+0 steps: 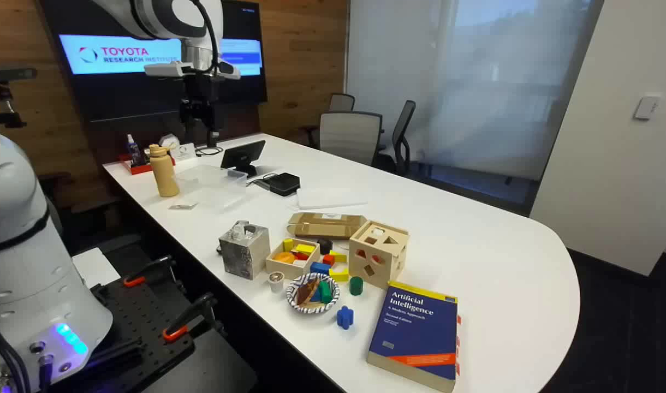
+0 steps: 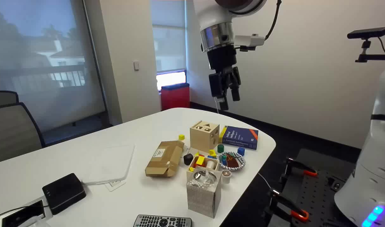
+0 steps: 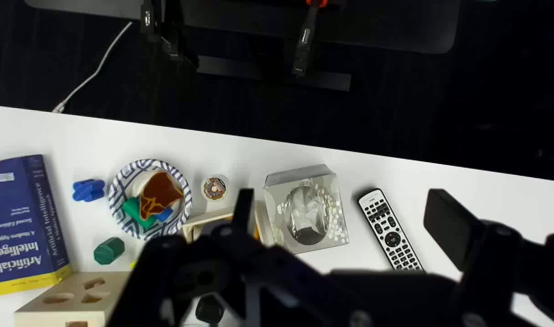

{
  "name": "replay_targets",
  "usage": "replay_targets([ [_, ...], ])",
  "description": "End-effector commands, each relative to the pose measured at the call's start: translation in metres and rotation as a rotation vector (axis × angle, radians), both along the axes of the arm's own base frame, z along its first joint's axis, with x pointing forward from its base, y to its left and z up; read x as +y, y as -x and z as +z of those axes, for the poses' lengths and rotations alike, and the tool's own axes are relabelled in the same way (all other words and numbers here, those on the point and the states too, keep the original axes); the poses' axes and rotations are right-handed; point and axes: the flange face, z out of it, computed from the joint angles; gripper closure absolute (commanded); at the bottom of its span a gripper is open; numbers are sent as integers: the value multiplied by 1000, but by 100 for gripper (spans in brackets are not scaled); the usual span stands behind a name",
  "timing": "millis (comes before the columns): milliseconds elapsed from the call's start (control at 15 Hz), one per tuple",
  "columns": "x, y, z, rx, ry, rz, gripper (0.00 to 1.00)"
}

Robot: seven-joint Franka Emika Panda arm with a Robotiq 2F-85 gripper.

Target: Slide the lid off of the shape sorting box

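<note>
Fingers (image 3: 449, 227) of the hand (image 2: 229, 99) stood wide apart; the hand hung high over the surface (image 1: 502, 305), pointing downward, and in the wrist view a grey tissue box (image 3: 277, 204) and a remote control (image 3: 392, 231) showed in the gap between its fingers; the shape sorting box (image 2: 199, 138) stood upright on the surface, well apart from the hand; its lid (image 1: 381, 240), a light-wood panel with shaped cut-outs, lay in place across the top; just beside the shape sorting box a blue book (image 1: 412, 338) with a yellow band lay flat, though whether the two touched I could not tell; on another side, near the box, lay a brown cardboard package (image 2: 165, 157); between the tissue box and the shape sorting box stood an open wooden tray (image 1: 303, 265) with yellow, orange and red pieces (image 1: 304, 249) in it, and a dark lump (image 2: 188, 159) lay near the tray; a patterned bowl (image 3: 115, 197) held a green cylinder (image 3: 138, 212) and a brown piece (image 3: 161, 193) too unclear to name; a small cup (image 3: 215, 188) stood just beside the bowl; a blue block (image 3: 88, 190) lay between the bowl and the book, and a green block (image 3: 109, 251) near the shape sorting box; farther along the surface were a black device (image 2: 63, 192), a tan bottle (image 1: 164, 174) and a black tablet (image 1: 244, 154) on a stand.
</note>
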Motion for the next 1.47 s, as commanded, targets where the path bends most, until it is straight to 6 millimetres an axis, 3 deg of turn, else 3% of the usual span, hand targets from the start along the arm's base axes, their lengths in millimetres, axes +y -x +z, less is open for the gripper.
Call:
replay_targets([
  [0,0,0,0,0,0,0,0],
  [267,-16,-11,-2,5,-2,-3,0],
  [533,-65,-44,-1,-60,28,21,0],
  [800,-122,-90,-10,-153,68,75,0],
  [1000,-161,-125,-28,-196,59,106,0],
  [1400,-218,-184,-76,-230,57,132,0],
])
